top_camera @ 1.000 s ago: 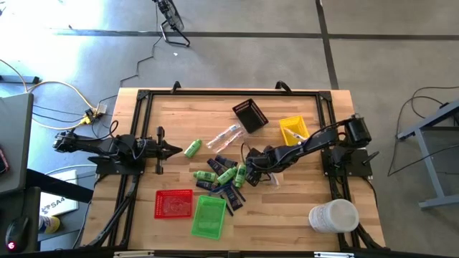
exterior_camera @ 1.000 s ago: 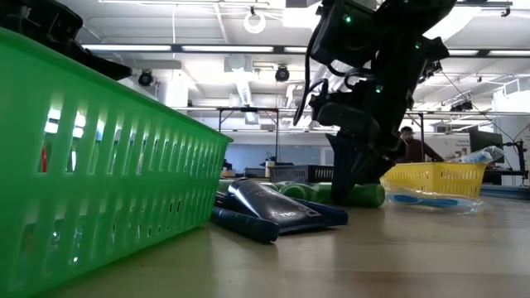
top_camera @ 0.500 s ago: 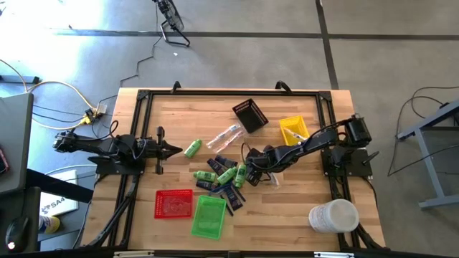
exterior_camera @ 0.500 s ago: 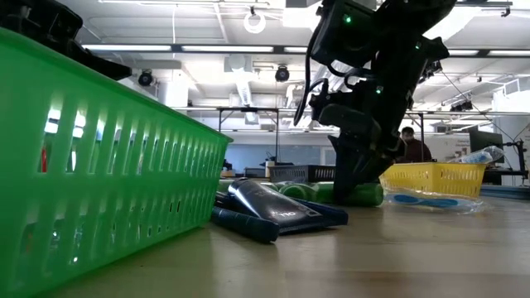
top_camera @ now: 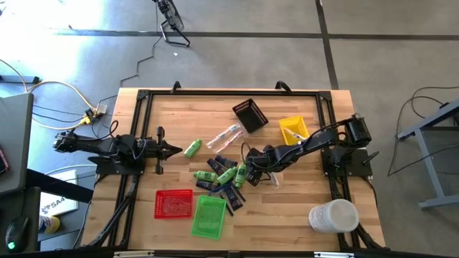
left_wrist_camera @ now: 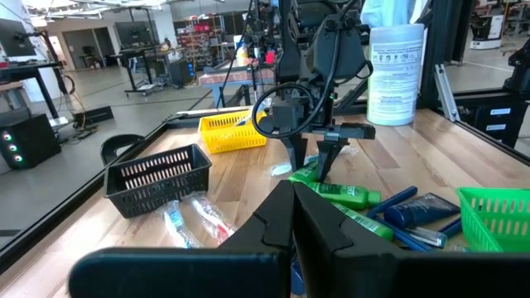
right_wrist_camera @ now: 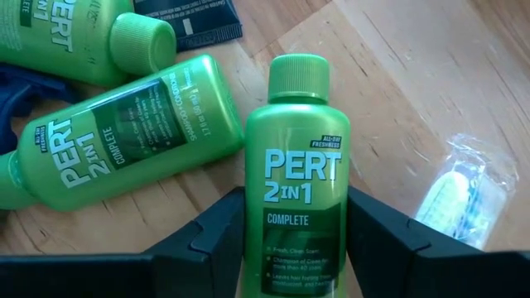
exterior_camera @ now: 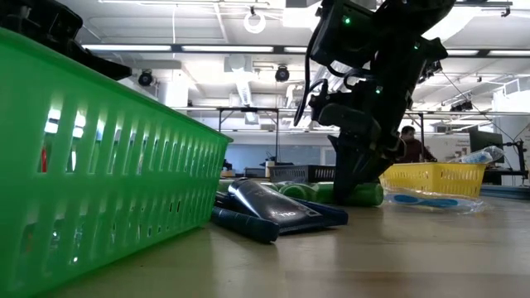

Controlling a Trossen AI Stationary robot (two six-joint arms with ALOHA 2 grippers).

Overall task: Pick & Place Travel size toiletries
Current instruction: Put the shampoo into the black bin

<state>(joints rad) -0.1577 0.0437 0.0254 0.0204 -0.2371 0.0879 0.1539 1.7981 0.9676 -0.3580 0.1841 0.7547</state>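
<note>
The pale wooden table (top_camera: 287, 208) carries everything, and most of the travel toiletries lie in a loose heap near its middle, a little toward the front edge: bright green plastic shampoo bottles with screw caps, dark flat packets (exterior_camera: 273, 207) and thin dark sticks, with clear-wrapped sticks (top_camera: 224, 136) just behind them toward the back edge. Four small slotted trays stand around the heap: a green plastic tray (top_camera: 209, 217) and a red one (top_camera: 174, 203) by the front edge, a black one (top_camera: 250, 115) and a yellow one (top_camera: 293, 130) toward the back, and a big white cylinder (top_camera: 333, 216) sits at the front right corner. The left gripper (top_camera: 173, 150) waits near the left edge, its fingers pressed together on nothing. The right gripper (right_wrist_camera: 295, 240) is down at the right side of the heap, its fingers set on either side of one green bottle (right_wrist_camera: 296, 199) that lies flat on the wood, just beside a second green bottle (right_wrist_camera: 116, 141); the fingers look drawn in against its sides. The step in hand appears to be the grasp of this bottle, before any lift. The next move likely calls for a firm hold on the smooth, rounded body, then a straight rise clear of its neighbour and a carry to one of the trays; which tray is meant cannot be told.
</note>
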